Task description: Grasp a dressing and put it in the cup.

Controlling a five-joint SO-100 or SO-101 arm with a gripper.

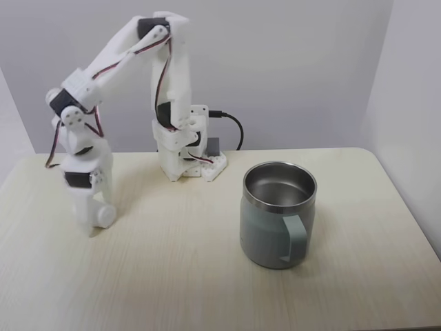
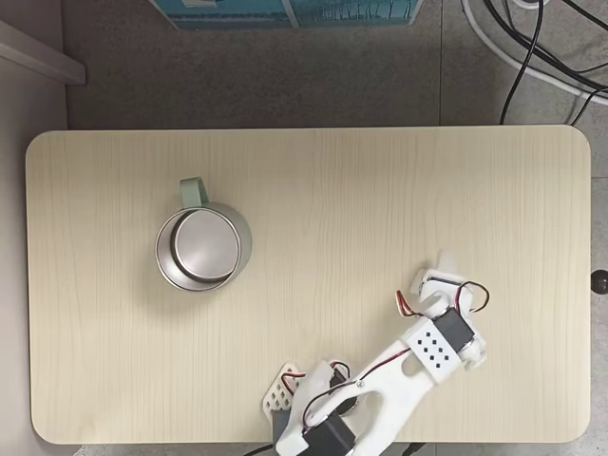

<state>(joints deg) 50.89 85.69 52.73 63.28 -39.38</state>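
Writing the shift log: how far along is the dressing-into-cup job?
Done: nothing that shows; the cup looks empty in both fixed views, bare steel inside. In hand: the gripper is down at the table, far from the cup; its body hides the fingers, so a grasp can't be confirmed. Left: carrying the dressing to the cup and dropping it in.

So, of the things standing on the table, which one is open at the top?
The cup: grey-green, upright, with a shiny steel inside and a pale green handle. The other thing standing there, the arm, is white plastic.
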